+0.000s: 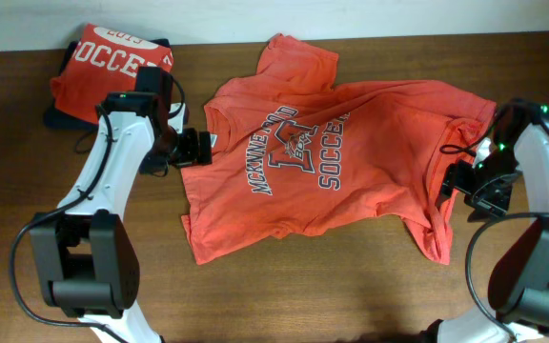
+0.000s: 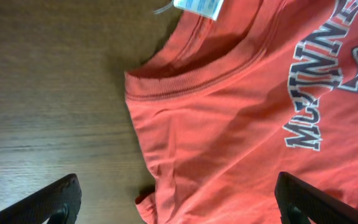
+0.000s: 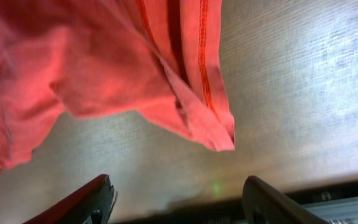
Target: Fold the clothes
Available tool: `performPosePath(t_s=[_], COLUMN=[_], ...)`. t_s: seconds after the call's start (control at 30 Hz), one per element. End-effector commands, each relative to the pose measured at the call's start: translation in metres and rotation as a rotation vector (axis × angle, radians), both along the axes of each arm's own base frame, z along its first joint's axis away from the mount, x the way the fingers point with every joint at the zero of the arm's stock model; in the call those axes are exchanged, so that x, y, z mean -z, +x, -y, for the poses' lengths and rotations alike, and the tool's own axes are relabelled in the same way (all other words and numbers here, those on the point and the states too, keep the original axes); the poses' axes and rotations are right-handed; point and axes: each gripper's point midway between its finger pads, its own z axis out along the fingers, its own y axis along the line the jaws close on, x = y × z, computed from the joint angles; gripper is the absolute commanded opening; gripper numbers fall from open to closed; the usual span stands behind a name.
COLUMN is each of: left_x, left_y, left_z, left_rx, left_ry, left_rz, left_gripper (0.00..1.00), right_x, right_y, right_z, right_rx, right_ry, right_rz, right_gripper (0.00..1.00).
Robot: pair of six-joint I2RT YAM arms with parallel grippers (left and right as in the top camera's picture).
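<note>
An orange-red T-shirt (image 1: 341, 152) with navy-and-white "SOCCER" lettering lies spread face up and wrinkled in the middle of the table. My left gripper (image 1: 196, 149) sits at its collar side, open wide. In the left wrist view, my left gripper (image 2: 178, 196) straddles the shirt's edge (image 2: 229, 137) just below the ribbed collar, and the white neck tag (image 2: 197, 5) shows at the top. My right gripper (image 1: 457, 181) is at the shirt's right edge. The right wrist view shows it (image 3: 179, 199) open over bare wood, a loose fold of the shirt (image 3: 191, 106) just ahead.
A second orange-red shirt (image 1: 112, 57), folded, rests on a dark cloth (image 1: 57, 119) at the back left corner. The table's far edge (image 1: 398, 36) runs along the wall. A dark strip (image 3: 334, 193) shows beside the right finger.
</note>
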Motion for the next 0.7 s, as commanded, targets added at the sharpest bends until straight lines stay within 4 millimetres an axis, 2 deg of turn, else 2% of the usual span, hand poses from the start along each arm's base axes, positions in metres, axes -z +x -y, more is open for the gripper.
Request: performPosePath(t_s=[0.0,0.17,0.33,0.37,0.47,0.5,0.57,0.67], left_x=[0.014,0.033,0.042,0.044,0.055,0.058,0.063,0.066], left_y=[-0.015,-0.03,-0.035,-0.038,-0.049,-0.052,-0.06,-0.065], left_z=[0.008,0.026,0.025,0.025,0.024,0.024,0.024,0.026], left_rx=[0.025,0.098,0.097,0.096,0.094,0.093,0.094,0.095], left_ry=[-0.045,-0.15,-0.15,-0.151,-0.149,-0.149,-0.155,-0.165], left_rz=[-0.03,-0.059,-0.067,-0.075,-0.108,-0.117,-0.141,-0.156], left_gripper=[0.99,0.99,0.99,0.99,0.98,0.96,0.9,0.89], right_x=[0.013,0.038,0.052,0.052,0.052,0.052,0.052,0.052], right_y=[-0.001,-0.001,0.0,0.001,0.003,0.003,0.003,0.003], right_z=[0.001,0.001,0.001,0.001,0.002,0.002,0.002,0.002], right_rx=[-0.012,-0.011,-0.011,-0.011,-0.011,-0.011,-0.011,-0.01], right_ry=[-0.019,-0.026,-0.034,-0.035,-0.038,-0.037,-0.037,-0.038], right_rz=[0.028,0.05,0.071,0.075,0.082,0.082,0.082,0.082], right_gripper=[0.71,0.72,0.72,0.75,0.96,0.99,0.98,0.99])
